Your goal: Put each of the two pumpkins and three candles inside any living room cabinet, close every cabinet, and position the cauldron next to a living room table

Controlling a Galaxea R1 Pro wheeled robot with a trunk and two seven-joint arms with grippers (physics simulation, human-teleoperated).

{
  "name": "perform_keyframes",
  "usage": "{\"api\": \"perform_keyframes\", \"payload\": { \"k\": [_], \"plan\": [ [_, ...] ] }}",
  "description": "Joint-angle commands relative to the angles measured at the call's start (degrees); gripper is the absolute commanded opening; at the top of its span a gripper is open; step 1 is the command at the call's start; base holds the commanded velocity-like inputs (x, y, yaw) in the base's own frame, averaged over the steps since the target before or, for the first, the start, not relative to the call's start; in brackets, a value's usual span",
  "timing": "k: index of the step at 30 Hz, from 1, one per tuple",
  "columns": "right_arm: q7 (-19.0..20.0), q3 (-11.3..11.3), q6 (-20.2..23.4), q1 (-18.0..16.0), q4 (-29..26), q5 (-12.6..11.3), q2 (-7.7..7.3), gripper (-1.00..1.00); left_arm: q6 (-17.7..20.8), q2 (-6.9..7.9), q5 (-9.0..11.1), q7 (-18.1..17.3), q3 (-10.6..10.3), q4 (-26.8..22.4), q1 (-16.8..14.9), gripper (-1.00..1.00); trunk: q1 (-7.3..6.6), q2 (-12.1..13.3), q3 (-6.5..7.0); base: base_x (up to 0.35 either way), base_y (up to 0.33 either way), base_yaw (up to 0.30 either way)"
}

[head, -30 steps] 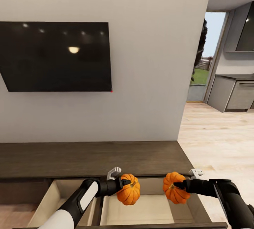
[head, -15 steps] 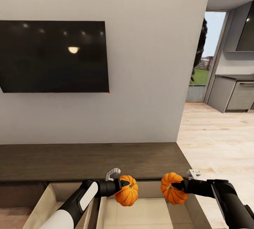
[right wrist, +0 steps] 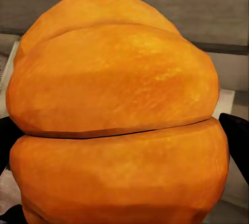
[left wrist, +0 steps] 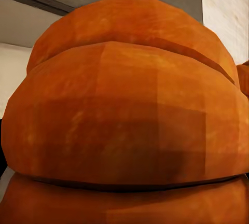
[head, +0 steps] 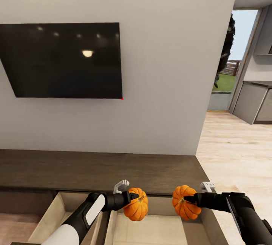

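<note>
Left end effector [head: 133, 196], low and just left of centre in the head view, pinching the left pumpkin [head: 136, 208], dark fingertips pressed against its stem end. Right end effector [head: 187, 199], low and right of centre, clamped the same way on the right pumpkin [head: 184, 202]. Both pumpkins bright orange, ribbed, held at nearly the same height, apart from each other with a gap between, hanging over the pale interior of an open drawer [head: 155, 228] at the bottom centre of the frame. A second open drawer [head: 53, 214] just left of it, crossed by the black-and-white left forearm. In the left wrist view, orange ribs of the left pumpkin [left wrist: 124, 115] seen very close; in the right wrist view, the right pumpkin [right wrist: 116, 115] likewise, with dark finger edges at both sides of it. Behind the drawers, the long dark-brown top of the cabinet [head: 94, 169] running across the lower middle of the frame against a pale wall. Higher, upper left, a black television [head: 64, 60] mounted on that wall. At the right edge, light wooden floor [head: 238, 154] leading to a doorway [head: 236, 60] with greenery beyond and grey kitchen units [head: 257, 103] beside it.
</note>
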Motion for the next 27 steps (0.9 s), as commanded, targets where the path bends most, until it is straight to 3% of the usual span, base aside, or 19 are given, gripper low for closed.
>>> {"api": "perform_keyframes", "payload": {
  "k": [1, 10, 14, 19, 27],
  "plan": [
    [0.61, -0.17, 0.1, -0.06, -0.02, 0.46, 0.02, -1.0, 0.21, 0.02, 0.16, -0.05, -0.01, -0.02, -0.04, -1.0, 0.02, -0.03, -0.06, 0.262, -0.002, 0.007],
    [0.69, -0.77, 0.52, -0.07, 0.5, 0.17, 0.01, -1.0, 0.24, 0.16, 0.12, 0.14, 0.36, -0.02, -0.04, -1.0, 0.02, -0.03, -0.06, 0.048, 0.0, -0.003],
    [0.25, -0.6, 0.47, -0.1, 6.08, -0.05, 0.04, -1.0, 0.23, 0.14, 0.15, 0.15, 0.43, -0.02, -0.05, -1.0, 0.02, -0.03, -0.06, 0.0, 0.0, -0.163],
    [-0.34, -0.6, 0.27, -0.44, 7.5, 0.24, 0.09, -1.0, 0.12, -0.11, 0.12, 0.2, 0.18, 0.38, -0.04, -1.0, 0.02, -0.03, -0.09, 0.0, 0.0, -0.015],
    [-2.08, -0.44, 0.17, -2.03, 8.6, 0.32, 0.18, -1.0, -2.77, -0.16, -0.57, 0.24, -0.15, 0.78, -0.04, -1.0, 0.02, -0.03, -0.69, 0.0, 0.0, -0.011]
  ]
}}
